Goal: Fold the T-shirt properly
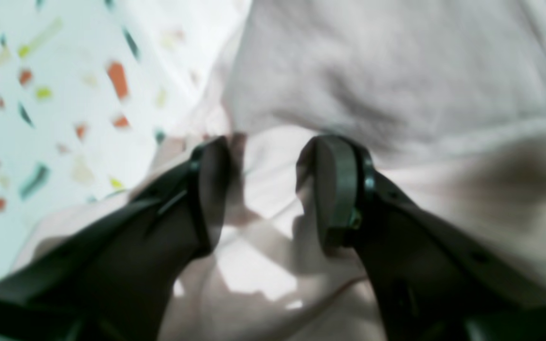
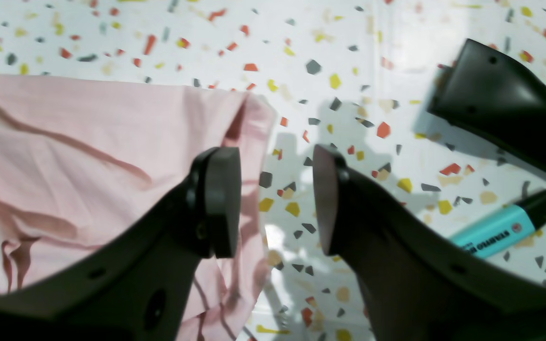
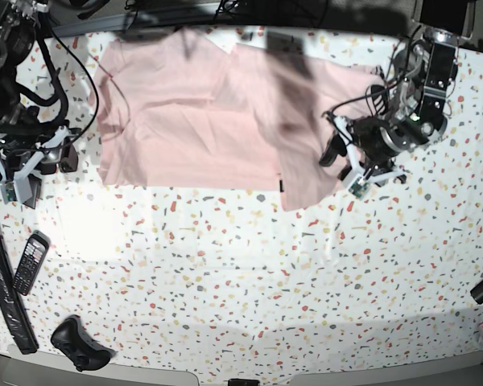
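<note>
Speckled terrazzo tabletop [image 3: 249,273] carries the T-shirt [image 3: 209,121], soft pale pink cotton spread wrinkled across its far half. At the shirt's edge the left gripper [image 1: 263,189] hovers low over the cloth, jaws apart, empty. Off the opposite edge the right gripper [image 2: 277,199] stands parted, holding nothing.

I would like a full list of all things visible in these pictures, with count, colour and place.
T-shirt: one, pale pink, spread at the far side of the table.
Table: one, white with coloured flecks.
Highlighter: one, turquoise with black cap, beside the right gripper.
Mobile phone: one, black, near left edge in the base view.
Game controller: one, black, near left corner.
Left gripper: open, over the shirt.
Right gripper: open, at the shirt's edge.
</note>
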You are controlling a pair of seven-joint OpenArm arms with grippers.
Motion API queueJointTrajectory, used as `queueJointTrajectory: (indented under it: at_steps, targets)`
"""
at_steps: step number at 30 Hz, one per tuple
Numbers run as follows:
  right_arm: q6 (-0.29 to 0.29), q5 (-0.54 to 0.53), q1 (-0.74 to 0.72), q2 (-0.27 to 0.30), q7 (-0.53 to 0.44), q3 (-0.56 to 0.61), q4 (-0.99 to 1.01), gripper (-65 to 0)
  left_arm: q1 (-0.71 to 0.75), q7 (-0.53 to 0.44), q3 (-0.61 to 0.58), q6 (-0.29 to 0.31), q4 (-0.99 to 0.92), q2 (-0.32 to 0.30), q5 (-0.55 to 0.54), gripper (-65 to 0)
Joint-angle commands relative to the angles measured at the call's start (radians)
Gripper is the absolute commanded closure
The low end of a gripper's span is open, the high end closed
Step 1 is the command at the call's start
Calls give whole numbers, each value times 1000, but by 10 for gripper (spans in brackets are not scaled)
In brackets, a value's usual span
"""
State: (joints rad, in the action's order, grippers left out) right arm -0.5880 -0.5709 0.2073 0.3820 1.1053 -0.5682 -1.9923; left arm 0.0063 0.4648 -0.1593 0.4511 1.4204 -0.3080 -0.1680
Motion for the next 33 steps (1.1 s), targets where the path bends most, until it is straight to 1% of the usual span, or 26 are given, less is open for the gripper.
queueJointTrajectory:
  at_steps: [1, 4, 7, 12, 16, 19, 21, 24, 29, 33]
  targets:
    - [-7, -29, -11, 14, -16, -6, -14, -246, -24, -6, 3, -14, 4, -8, -10, -279]
    - [-7, -37, -11, 10, -15, -6, -14, -246, -55, -1, 3, -14, 8, -8, -77, -280]
    - [-7, -35, -11, 9, 5, -6, 0, -246, -80, 45, 3, -13, 32, -9, -145, -280]
    - [-7, -35, -11, 9, 9, -6, 103, -246, -78, 59, 3, -11, 158, -24, -203, -280]
    - [-8, -35, -11, 15, 9, -6, 211, -246, -71, 68, 3, -11, 246, -39, -200, -280]
    - [-8, -35, -15, 21, 2, -6, 290, -246, -70, 70, 5, -11, 257, -49, -201, -280]
    - [-11, -36, -27, 22, -23, -6, 341, -246, -69, 69, 17, -11, 257, -51, -201, -280]
    - [-57, -74, -59, 20, -23, -6, 412, -246, -66, 69, 50, -11, 257, -51, -204, -280]
    - [-94, -145, -82, -4, 16, 13, 472, -246, -42, 64, 110, -10, 257, -61, -208, -280]
    - [-96, -146, -79, -33, 16, 69, 472, -246, -12, 51, 164, -10, 257, -61, -208, -280]
